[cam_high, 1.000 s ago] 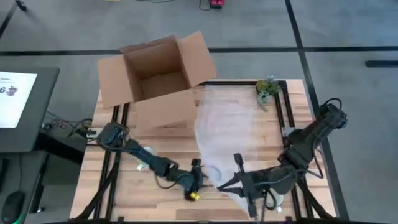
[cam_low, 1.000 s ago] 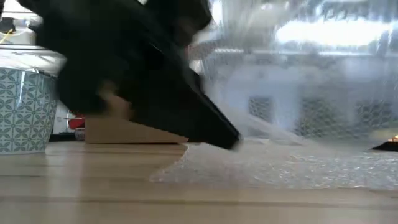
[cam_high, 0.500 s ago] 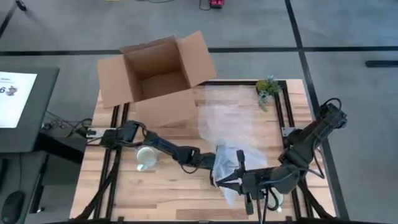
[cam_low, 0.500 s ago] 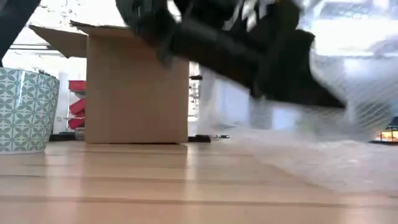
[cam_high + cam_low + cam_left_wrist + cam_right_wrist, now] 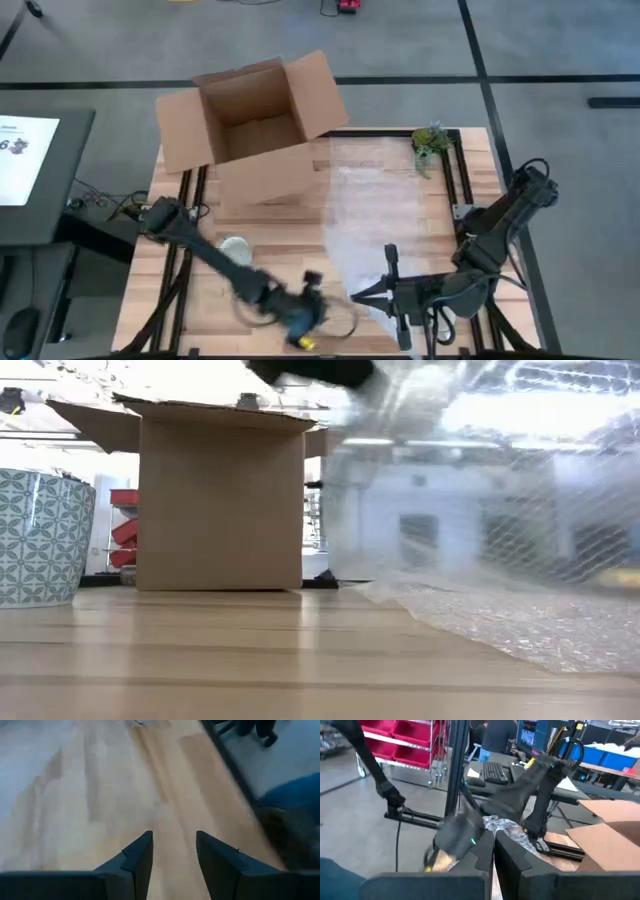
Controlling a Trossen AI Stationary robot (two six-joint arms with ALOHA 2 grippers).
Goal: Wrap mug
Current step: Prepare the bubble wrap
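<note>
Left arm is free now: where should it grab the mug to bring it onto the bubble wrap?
Grip the rim. The mug stands upright with its mouth open to the overhead camera, so coming straight down with one finger inside the wall looks safest. Its handle doesn't show clearly, so don't count on it. The open left gripper sits nearer the table's front edge; the bubble wrap lies to the mug's right.

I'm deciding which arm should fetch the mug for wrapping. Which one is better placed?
Probably the left. The left gripper, open and empty, is at the table's front edge near the mug. The right gripper is shut on the bubble wrap, lifting its corner, farther from the mug.
</note>
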